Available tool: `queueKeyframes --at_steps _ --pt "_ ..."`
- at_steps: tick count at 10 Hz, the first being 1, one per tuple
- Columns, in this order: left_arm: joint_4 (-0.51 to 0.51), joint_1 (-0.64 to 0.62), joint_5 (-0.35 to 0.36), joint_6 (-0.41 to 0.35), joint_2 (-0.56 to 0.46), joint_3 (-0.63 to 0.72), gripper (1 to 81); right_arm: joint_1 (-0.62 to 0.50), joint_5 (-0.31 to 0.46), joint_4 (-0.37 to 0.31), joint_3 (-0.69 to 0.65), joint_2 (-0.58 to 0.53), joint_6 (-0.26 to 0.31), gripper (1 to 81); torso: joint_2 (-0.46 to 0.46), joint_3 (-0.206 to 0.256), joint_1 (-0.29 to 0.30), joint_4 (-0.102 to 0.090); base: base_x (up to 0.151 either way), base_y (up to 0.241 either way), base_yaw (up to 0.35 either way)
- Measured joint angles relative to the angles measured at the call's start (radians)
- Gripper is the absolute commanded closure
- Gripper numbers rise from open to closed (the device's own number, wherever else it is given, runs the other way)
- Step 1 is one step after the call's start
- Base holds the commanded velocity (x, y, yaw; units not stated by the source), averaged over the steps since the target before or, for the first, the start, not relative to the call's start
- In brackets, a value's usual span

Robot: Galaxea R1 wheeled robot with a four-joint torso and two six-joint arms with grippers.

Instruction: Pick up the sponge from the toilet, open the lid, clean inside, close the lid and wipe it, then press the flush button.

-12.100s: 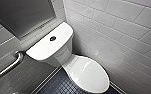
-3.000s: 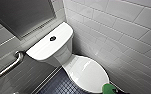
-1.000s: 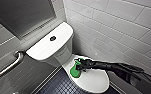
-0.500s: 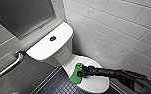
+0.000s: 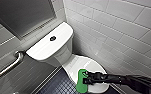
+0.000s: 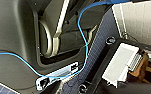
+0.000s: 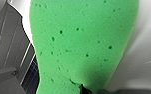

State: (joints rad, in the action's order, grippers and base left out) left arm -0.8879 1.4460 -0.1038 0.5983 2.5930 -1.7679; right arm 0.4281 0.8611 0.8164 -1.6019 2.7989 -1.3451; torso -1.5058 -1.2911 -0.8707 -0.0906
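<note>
Lower centre: the right tool [image 5: 87, 78] appears clamped on the green sponge [image 5: 80, 83], which lies flat at the closed toilet [image 5: 87, 63] front edge, partly overhanging. A weak grip could drop it onto the floor [image 5: 62, 86]. Farther back, left of centre, the flush button [image 5: 52, 38] sits on top.

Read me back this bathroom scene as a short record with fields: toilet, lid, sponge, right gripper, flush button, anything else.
toilet: white, against a tiled wall
lid: closed
sponge: green, at the lid's front edge, partly overhanging
right gripper: at the sponge, arm reaching across the lid
flush button: dark, middle of tank top, untouched
grab bar: metal, on the wall beside the tank
</note>
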Motion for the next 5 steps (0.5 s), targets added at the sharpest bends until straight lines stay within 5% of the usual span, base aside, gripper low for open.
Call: queueKeyframes --at_steps 5 --pt "-0.001 0.0 0.0 0.0 0.0 0.0 1.0 0.073 0.027 0.111 0.25 -0.294 -0.101 81.1 0.0 0.0 0.0 0.0 0.0 0.0 0.0"
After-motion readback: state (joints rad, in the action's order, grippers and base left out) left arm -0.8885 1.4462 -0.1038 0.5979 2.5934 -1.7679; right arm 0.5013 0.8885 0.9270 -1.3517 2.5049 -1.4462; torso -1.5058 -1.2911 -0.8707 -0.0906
